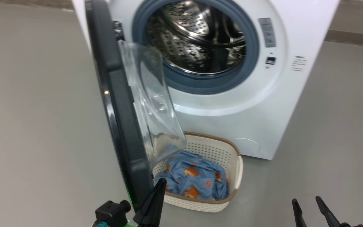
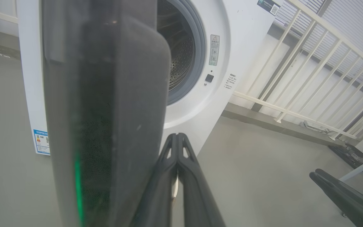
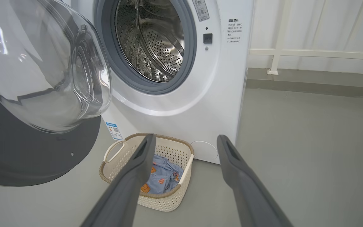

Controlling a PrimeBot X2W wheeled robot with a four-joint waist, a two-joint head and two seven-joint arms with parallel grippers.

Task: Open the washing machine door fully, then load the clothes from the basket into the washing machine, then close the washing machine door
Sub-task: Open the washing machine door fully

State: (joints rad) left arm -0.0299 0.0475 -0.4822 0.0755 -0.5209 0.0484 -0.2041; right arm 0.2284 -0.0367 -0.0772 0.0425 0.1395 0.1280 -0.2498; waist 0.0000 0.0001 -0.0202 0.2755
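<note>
Washing machine first: the big white front-loader stands on a grey floor, its round mouth uncovered, and a white railing runs off behind it in the left wrist view. Inside the mouth the perforated steel drum is open to view, ringed by the grey rubber gasket.

The washing machine door stands open on the left of the mouth. From the head camera it is nearly edge-on, with its black rim towards the robot and its clear glass bowl bulging towards the machine. In that view its lower edge overlaps the left end of the basket.

The basket sits on the floor just in front of the machine, below the mouth. The clothes, blue with orange bears, lie crumpled inside it, below its brown rim.

The left gripper has its two fingers pressed together with nothing between them. Its tip rises just beside the door's lower edge, and whether it touches the rim cannot be told.

The right gripper is at the lower right over bare floor, well apart from the basket. Its fingers are spread wide and hold nothing, and in the right wrist view they frame the basket.

A small blue label sticker sits low on the machine's white panel
</note>
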